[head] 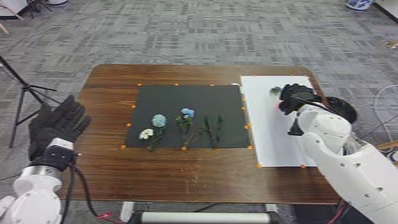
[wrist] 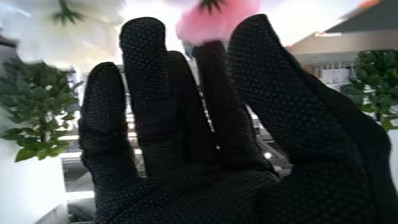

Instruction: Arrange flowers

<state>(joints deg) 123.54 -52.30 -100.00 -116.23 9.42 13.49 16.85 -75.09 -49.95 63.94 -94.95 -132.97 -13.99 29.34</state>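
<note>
Over the right of the table [head: 169,172] and its white sheet [head: 274,145], the right hand [head: 297,94], fingers [wrist: 147,75] straight and wide near a pink flower [wrist: 220,19], would best close softly from below without crushing it, while blue flowers [head: 159,120] lie left on a black mat [head: 178,95].
</note>
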